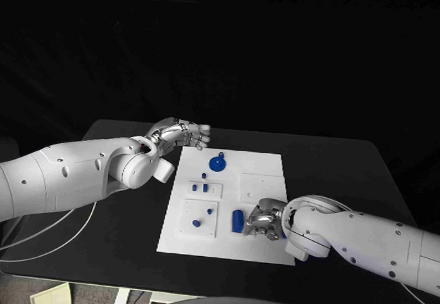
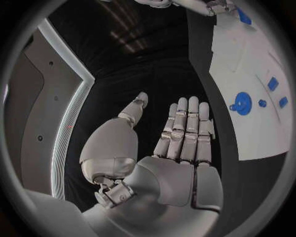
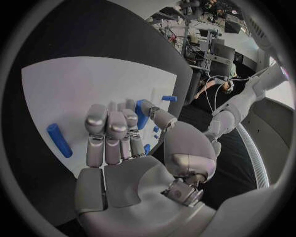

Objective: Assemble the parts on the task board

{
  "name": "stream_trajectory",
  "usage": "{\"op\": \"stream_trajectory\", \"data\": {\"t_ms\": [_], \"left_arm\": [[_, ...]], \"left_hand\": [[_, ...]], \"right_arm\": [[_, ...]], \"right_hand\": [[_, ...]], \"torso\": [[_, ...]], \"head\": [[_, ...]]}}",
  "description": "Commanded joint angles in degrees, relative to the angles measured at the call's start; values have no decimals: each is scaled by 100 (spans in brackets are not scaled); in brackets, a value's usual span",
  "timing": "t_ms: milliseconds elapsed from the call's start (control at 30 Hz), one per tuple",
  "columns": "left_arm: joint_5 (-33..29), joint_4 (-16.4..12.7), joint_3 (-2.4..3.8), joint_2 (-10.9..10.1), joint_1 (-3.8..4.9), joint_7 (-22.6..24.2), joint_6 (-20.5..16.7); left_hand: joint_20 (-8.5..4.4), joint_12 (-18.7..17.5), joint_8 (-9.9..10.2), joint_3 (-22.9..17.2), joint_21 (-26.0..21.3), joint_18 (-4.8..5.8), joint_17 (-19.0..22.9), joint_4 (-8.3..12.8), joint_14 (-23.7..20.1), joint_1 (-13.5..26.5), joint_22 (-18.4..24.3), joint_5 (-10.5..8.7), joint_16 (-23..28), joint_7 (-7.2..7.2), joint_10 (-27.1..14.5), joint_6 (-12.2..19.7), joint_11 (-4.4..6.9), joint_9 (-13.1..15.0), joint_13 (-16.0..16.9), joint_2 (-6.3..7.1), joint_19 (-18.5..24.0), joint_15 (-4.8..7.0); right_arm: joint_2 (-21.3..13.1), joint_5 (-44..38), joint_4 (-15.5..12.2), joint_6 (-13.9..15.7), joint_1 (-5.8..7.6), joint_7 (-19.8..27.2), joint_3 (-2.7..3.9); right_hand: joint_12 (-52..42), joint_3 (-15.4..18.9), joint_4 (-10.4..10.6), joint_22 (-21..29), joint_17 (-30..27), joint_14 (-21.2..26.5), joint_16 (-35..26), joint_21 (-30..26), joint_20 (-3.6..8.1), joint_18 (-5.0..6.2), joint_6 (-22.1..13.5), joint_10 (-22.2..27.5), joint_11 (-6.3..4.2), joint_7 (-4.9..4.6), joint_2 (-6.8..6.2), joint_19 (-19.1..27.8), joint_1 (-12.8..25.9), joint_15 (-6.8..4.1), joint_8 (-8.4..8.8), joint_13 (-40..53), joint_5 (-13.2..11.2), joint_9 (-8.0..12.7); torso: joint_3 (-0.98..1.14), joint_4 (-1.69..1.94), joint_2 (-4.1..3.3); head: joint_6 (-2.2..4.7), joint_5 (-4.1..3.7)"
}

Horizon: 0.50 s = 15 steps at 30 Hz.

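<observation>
Task board [image 1: 263, 188], the white plate, lies in the middle of the black tabletop [image 1: 338, 165], long side running away from the robot.

Head view: a round blue part with a small stem [image 1: 217, 163] sits near the board's far end. 2 small blue parts [image 1: 204, 188] lie side by side at mid-board toward the robot's left. A raised white square [image 1: 200, 217] nearer the robot carries 2 small blue pieces [image 1: 203, 217]. A blue cylinder [image 1: 237, 220] lies on the board just beside the right hand [image 1: 264, 221], which is over the board's near right part, fingers curled downward. Cannot tell here whether it touches the cylinder. The left hand [image 1: 180, 133] hovers at the board's far left corner, fingers together and bent forward, nothing in it.

Left wrist view: the left hand [image 2: 175, 143] is flat-open, fingers straight and side by side, thumb held apart, palm empty, above bare tabletop [image 2: 148, 74] beside the board's edge [image 2: 240, 143]. The round part [image 2: 241, 103] and the 2 small parts [image 2: 277, 91] show on the board.

Right wrist view: the right hand [image 3: 120, 143] has its fingers curled inward over the board [image 3: 80, 89]; a blue part [image 3: 141, 112] shows between fingers and thumb, but whether it is gripped cannot be told. Another blue cylinder [image 3: 59, 140] lies loose on the board beside the fingers, apart from them. A small blue piece [image 3: 168, 98] lies further along the board.
</observation>
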State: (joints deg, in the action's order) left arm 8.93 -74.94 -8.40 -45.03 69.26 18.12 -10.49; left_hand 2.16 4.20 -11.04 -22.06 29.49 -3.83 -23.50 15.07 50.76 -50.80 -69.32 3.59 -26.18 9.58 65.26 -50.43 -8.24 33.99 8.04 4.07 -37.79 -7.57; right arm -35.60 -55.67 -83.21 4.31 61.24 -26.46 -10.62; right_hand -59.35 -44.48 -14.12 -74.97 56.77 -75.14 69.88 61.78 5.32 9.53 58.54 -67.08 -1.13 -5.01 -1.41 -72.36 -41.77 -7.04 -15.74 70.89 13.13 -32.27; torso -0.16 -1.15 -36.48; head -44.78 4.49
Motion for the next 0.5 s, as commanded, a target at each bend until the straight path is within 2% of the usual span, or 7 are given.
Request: {"op": "stream_trajectory", "data": {"t_ms": [33,133,233,367,500], "left_arm": [[-26,-16,5,1,5,20,80],[-26,-16,4,2,5,16,83],[-26,-16,4,2,5,9,86],[-26,-17,4,0,5,8,88],[-26,-15,4,-2,5,8,91]], "left_hand": [[-5,-24,-32,15,-27,-63,-7,-22,11,33,-5,-22,31,7,-30,45,5,-10,-5,-10,-47,-31],[-6,-24,-33,14,-28,-64,-8,-20,10,31,-5,-22,32,7,-30,45,5,-10,-6,-9,-47,-31],[-6,-24,-33,13,-29,-64,-10,-19,10,29,-6,-22,33,7,-31,45,5,-11,-6,-9,-47,-31],[-6,-23,-33,11,-31,-64,-12,-15,10,23,-7,-22,36,7,-31,46,5,-11,-6,-9,-47,-31],[-5,-23,-34,10,-32,-65,-14,-13,10,21,-8,-22,37,7,-31,46,5,-12,-7,-8,-47,-31]], "right_arm": [[-5,-95,7,-74,-4,-22,-2],[-10,-95,0,-67,-4,-13,-2],[-21,-90,-10,-94,-4,9,-2],[-41,-67,-33,-124,-4,42,-2],[-44,-66,-29,-93,-4,46,-2]], "right_hand": [[-31,147,-58,-80,-5,-4,-2,43,-55,547,59,-41,-8,-17,-157,-16,56,-26,2,-7,102,3],[-33,353,-134,-76,-6,-7,-1,45,-54,547,61,-40,-8,-15,-310,-23,114,-28,3,-7,-10,5],[-30,528,-192,-67,-9,-6,-6,35,-41,547,56,-37,-13,-11,-471,-20,108,-33,9,-10,-243,9],[-26,609,-204,-59,-11,-5,-9,21,-28,547,55,-33,-17,-9,-606,-15,45,-37,14,-12,-283,13],[-23,678,-172,-53,-13,-6,-11,12,-24,547,55,-31,-17,-10,-676,-17,46,-37,18,-15,-303,17]], "torso": [[3,1,0],[3,2,0],[1,1,0],[2,1,0],[0,0,-1]], "head": [[3,0],[6,-1],[9,-3],[9,1],[8,6]]}}
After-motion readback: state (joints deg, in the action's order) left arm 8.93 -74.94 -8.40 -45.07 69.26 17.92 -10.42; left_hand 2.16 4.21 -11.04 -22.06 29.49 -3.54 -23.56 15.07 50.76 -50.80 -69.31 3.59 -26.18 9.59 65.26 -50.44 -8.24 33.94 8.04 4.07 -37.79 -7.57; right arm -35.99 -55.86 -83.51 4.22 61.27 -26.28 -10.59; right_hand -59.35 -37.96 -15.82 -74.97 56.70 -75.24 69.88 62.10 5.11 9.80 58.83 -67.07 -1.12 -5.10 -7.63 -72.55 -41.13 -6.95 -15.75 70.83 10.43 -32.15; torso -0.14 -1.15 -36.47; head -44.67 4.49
